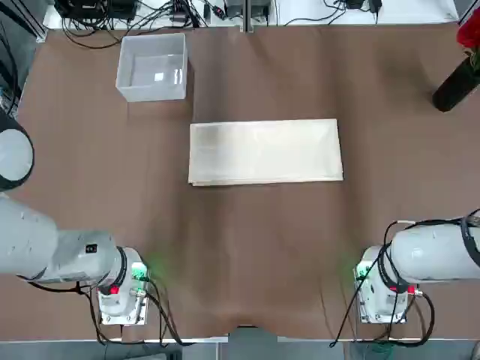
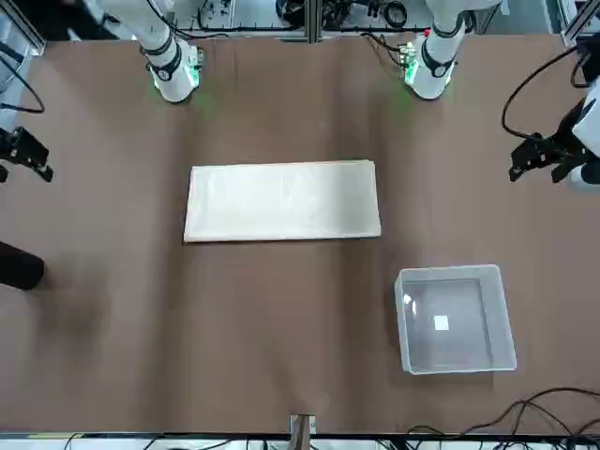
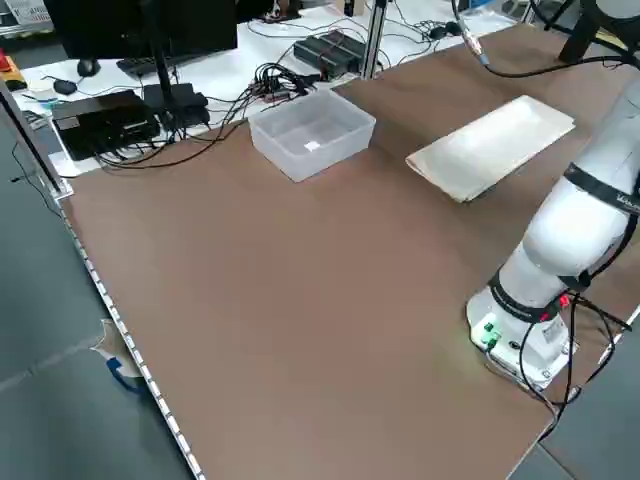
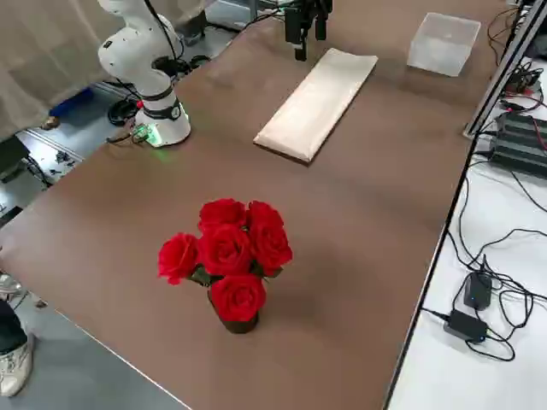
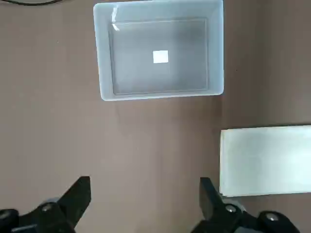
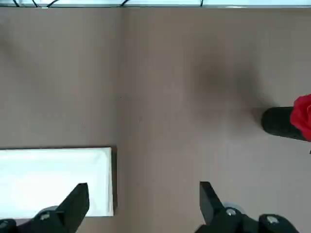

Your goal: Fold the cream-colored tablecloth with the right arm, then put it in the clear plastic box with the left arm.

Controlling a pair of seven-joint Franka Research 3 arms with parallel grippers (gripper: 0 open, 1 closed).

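1. Brown table [image 1: 255, 217], a white desk [image 3: 230, 65] with a monitor [image 3: 130, 25] and cables [image 3: 265, 90] past its far edge; a shoe [image 4: 15, 367] shows on the floor.
2. Our left gripper [image 5: 145, 183] is raised over the left side, jaws apart, holding nothing. Our right gripper [image 6: 144, 185] is up over the right side, likewise spread and unloaded.
3. The cloth [image 1: 266, 152] lies flat mid-table, a neat oblong running left to right, its layered edges showing. The box [image 1: 152, 69] stands beyond its left end, apart from it.
4. We judge one more fold is due, since the oblong looks too long for the box. We should bring the right gripper down at the right short edge, pinch every layer, lift low and lay it over the left end. Pinching only the top layer would skew the stack.
5. Then we let the left gripper take the packet to the box.
6. We keep the right arm off the vase [image 1: 456, 86] of red roses [image 4: 226, 248] near the far right.
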